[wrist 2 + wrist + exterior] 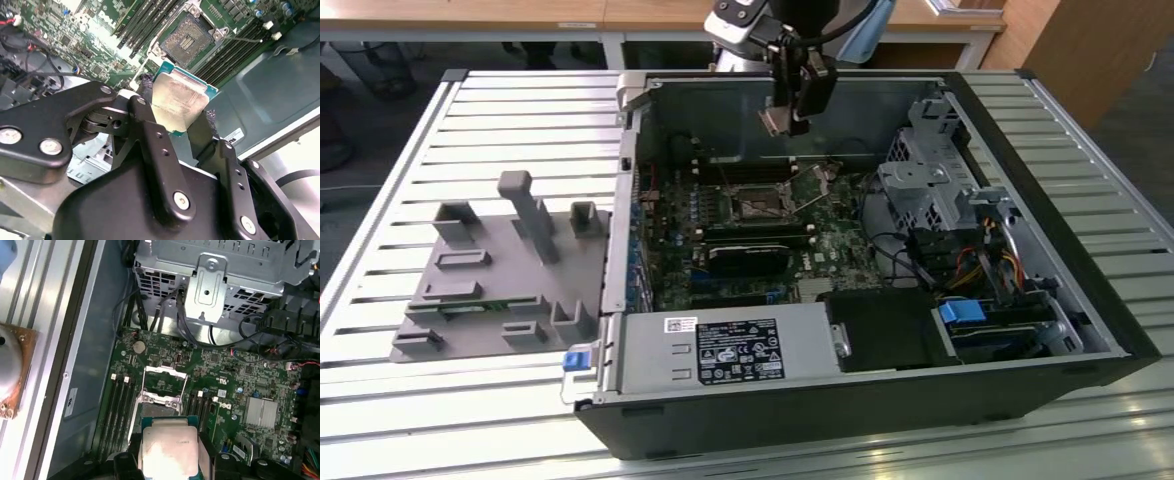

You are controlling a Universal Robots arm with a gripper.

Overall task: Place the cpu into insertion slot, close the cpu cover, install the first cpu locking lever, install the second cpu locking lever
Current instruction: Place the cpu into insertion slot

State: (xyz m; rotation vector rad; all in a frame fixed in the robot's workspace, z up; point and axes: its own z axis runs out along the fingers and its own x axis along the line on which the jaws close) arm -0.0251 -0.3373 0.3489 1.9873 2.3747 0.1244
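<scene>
My gripper (790, 115) hangs above the back of the open computer case, shut on the cpu (777, 121). In both wrist views the cpu (180, 97) (169, 450) is a pale silvery square on a green board, pinched by its edges between my black fingers (150, 125). The gripper (177, 102) (169, 457) holds it in the air, apart from the motherboard. The insertion slot (754, 203) (192, 37) (162, 386) lies bare with its dark centre showing. The silvery cpu cover (165, 371) stands raised at the slot's edge. A thin lever wire (821, 188) sticks up beside the slot.
The case's metal wall (720, 110) rises close behind the gripper. A silver drive cage (927, 190) with cables stands on the exterior view's right. A power supply (727, 350) sits at the front. A grey holder block (494, 270) rests on the slatted table (520, 100).
</scene>
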